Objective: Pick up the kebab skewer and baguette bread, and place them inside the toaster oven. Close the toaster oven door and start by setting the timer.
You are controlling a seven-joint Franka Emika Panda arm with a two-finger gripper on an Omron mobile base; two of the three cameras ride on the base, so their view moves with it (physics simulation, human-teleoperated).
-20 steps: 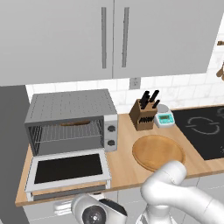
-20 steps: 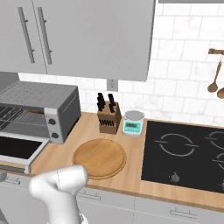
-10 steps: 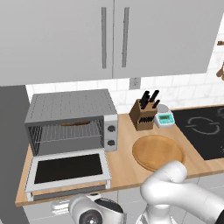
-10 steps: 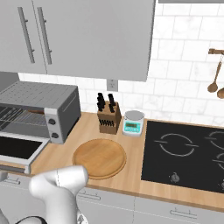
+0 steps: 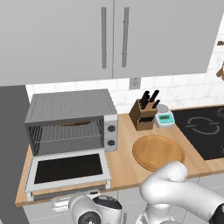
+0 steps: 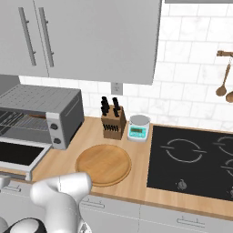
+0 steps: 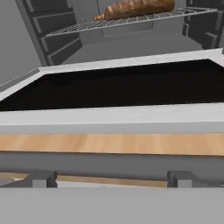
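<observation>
Now your arm sits slightly higher than second ago, under near edge of wooden bench (image 5: pixel 122 168). Gripper open, empty. Golden-brown baguette bread (image 7: pixel 135 8) lies on wire rack inside silver-grey toaster oven (image 5: pixel 70 120); drop-down glass door (image 5: pixel 68 168) still down. Closing door looks next; skewer unseen.

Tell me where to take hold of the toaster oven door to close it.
Take the bar handle along the front edge of the toaster oven door. The door lies dropped flat over the counter edge, so bring the tool in from below and in front, then lift.
</observation>
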